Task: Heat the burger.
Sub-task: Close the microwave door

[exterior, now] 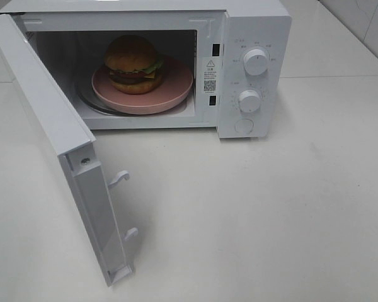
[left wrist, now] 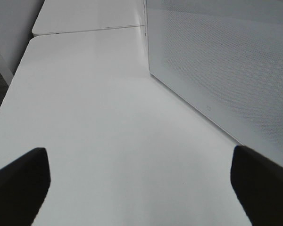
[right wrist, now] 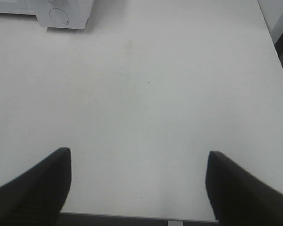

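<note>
The burger sits on a pink plate inside the microwave, whose door hangs wide open. It lies well apart from both pairs of fingers, and neither wrist view catches it. The left gripper hovers over the table with its fingers spread wide and nothing between them. The door's perforated panel stands ahead of them, off to one side. The right gripper is likewise spread, its fingers empty above the table. The microwave's front corner with its round button lies well ahead of them.
</note>
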You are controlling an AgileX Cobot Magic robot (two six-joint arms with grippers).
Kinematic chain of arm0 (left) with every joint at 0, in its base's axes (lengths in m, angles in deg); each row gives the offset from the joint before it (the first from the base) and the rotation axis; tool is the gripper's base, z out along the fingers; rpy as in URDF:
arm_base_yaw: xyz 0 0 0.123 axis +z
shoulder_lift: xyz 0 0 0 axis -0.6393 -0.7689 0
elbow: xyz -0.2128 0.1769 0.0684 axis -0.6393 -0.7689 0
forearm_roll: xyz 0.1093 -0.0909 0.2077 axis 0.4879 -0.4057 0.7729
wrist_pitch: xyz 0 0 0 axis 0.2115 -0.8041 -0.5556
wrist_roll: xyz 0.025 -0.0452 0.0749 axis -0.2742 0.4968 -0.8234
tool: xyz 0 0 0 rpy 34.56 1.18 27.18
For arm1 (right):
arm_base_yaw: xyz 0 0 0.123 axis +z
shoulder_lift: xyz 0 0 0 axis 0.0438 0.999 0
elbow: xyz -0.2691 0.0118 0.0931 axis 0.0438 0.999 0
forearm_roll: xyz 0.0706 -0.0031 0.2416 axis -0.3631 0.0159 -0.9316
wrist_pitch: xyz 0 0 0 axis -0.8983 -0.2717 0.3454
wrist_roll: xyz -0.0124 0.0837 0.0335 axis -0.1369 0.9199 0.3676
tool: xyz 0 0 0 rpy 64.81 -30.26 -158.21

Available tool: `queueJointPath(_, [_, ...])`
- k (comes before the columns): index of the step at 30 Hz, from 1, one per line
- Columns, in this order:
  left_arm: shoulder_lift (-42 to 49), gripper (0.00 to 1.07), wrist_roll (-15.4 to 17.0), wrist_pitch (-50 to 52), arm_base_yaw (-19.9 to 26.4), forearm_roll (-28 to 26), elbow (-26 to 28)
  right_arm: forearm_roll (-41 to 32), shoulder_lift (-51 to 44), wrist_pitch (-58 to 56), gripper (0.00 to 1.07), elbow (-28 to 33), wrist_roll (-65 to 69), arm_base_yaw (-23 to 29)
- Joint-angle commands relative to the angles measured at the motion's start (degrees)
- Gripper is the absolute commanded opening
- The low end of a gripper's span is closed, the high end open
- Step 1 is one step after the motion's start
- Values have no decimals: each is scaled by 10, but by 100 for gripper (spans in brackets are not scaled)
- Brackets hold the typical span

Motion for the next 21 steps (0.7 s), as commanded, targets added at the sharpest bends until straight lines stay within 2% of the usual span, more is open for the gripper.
queueJointPath(1, [10, 96, -1, 6, -3, -2, -1, -5, -29, 32, 75, 8, -3, -15])
queueJointPath(10, [10, 96, -1, 6, -3, -2, -1, -2, -76, 50, 74, 22, -3, -23])
queueJointPath(21, [9, 96, -1, 6, -3, -2, -1, -3, -75, 50, 74, 22, -3, -23])
